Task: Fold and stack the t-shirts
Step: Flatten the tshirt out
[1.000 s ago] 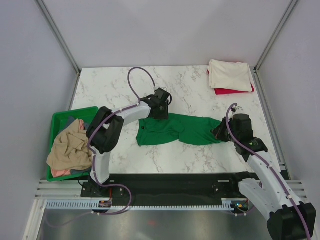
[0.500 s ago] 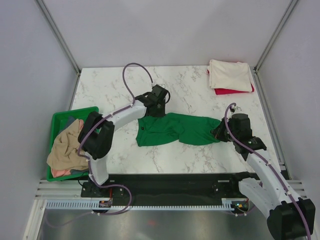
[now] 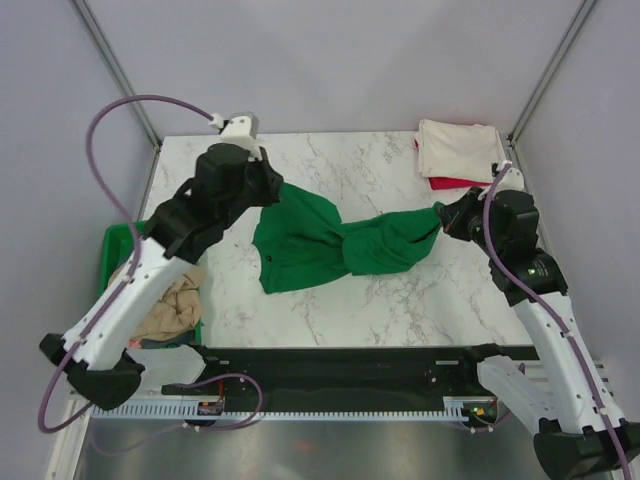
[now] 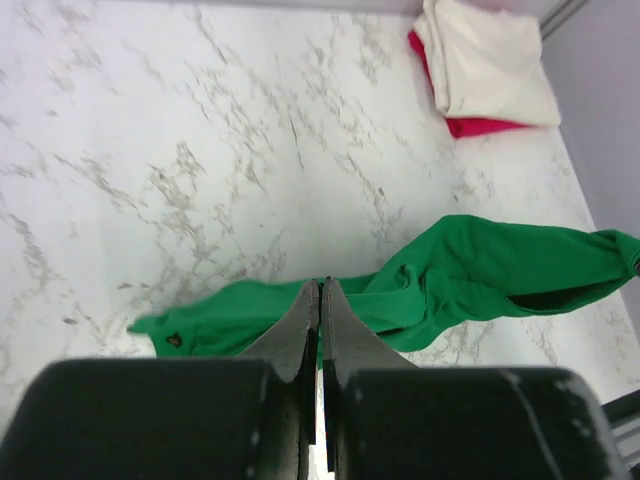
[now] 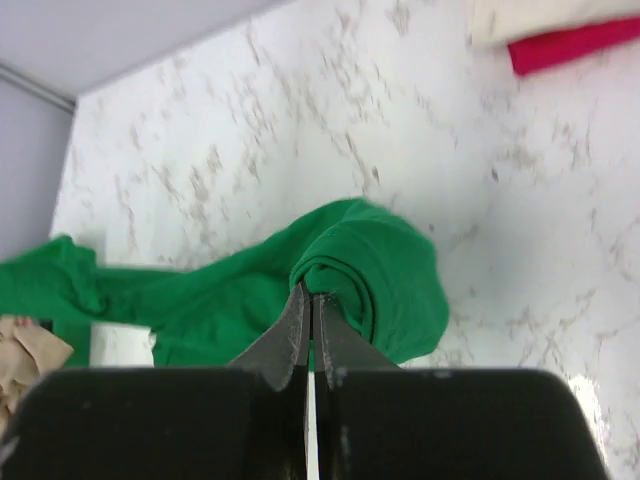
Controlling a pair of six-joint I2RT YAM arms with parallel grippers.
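The green t-shirt (image 3: 318, 238) is stretched and twisted between my two grippers, sagging to the marble table (image 3: 380, 300) in the middle. My left gripper (image 3: 268, 187) is raised at the back left and shut on the shirt's left end; its jaws (image 4: 320, 288) are closed with the green t-shirt (image 4: 480, 265) trailing below. My right gripper (image 3: 444, 216) is shut on the bunched right end (image 5: 385, 265), its tips (image 5: 311, 297) pinching a fold. The folded cream t-shirt (image 3: 458, 148) lies on the red t-shirt (image 3: 455, 183) at the back right. The tan t-shirt (image 3: 170, 310) lies crumpled at the left.
A green plastic bin (image 3: 113, 245) at the left table edge holds the tan shirt. The cream and red stack also shows in the left wrist view (image 4: 490, 65). Metal frame posts stand at the back corners, with grey walls around the table.
Both grippers have risen with the green shirt. The left arm swung up and back to the left, lifting the shirt's left end; the right gripper moved up and back, tightening the cloth.
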